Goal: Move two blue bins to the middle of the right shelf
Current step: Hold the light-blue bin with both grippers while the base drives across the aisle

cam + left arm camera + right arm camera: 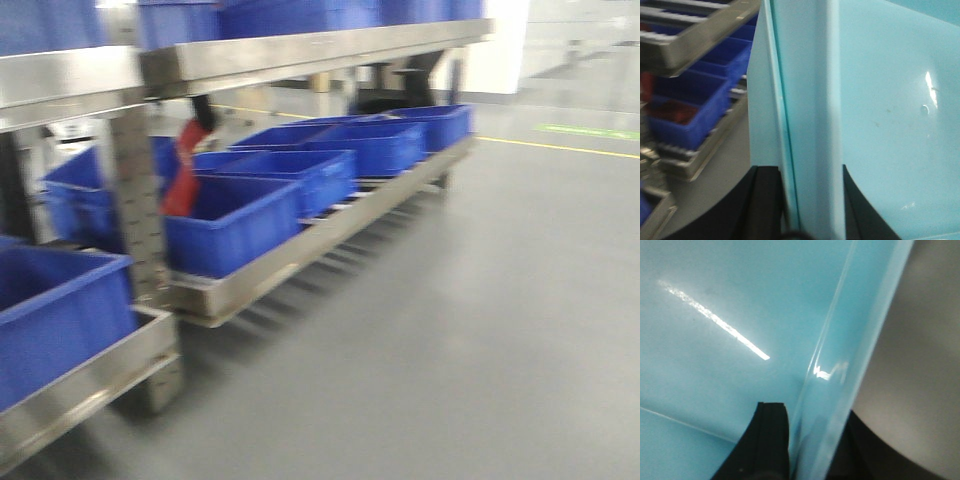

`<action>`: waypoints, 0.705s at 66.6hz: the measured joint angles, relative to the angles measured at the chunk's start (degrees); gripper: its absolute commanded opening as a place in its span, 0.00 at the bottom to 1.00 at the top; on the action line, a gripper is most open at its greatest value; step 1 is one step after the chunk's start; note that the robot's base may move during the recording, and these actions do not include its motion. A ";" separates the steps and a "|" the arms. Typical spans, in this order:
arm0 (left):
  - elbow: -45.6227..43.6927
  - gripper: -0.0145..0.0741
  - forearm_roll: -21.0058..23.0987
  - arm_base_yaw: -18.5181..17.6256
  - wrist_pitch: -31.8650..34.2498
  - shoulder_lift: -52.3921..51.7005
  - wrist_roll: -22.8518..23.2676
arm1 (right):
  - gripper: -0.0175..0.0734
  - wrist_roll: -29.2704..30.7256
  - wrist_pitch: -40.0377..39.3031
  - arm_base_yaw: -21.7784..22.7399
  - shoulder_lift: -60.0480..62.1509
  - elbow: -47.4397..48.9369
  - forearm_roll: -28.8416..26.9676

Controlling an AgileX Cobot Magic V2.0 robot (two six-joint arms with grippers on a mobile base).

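Observation:
A light blue bin fills both wrist views. In the left wrist view its rim and wall run between the two black fingers of my left gripper, which is shut on it. In the right wrist view the bin's rim sits between the black fingers of my right gripper, also shut on it. The bin's inside is empty where it shows. Neither gripper nor the held bin shows in the front view. Dark blue bins stand in a row on the low shelf.
A steel shelf rack with an upright post and an upper shelf stands left and ahead. A red object hangs over one dark bin. Another dark blue bin is near left. Grey floor opens to the right.

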State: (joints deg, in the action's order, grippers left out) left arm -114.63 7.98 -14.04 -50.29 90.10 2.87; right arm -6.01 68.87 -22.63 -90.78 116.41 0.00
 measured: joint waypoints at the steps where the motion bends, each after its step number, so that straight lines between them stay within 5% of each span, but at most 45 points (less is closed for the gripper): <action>1: 0.00 0.04 0.11 0.00 0.00 0.00 0.00 | 0.02 0.00 0.00 0.00 0.00 0.00 0.00; 47: 0.00 0.04 0.23 0.00 0.06 0.00 0.00 | 0.02 0.00 0.12 0.05 0.00 0.00 0.00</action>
State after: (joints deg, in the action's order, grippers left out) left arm -114.63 8.21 -14.04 -50.24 90.10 2.87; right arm -6.01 68.99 -22.58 -90.78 116.41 0.00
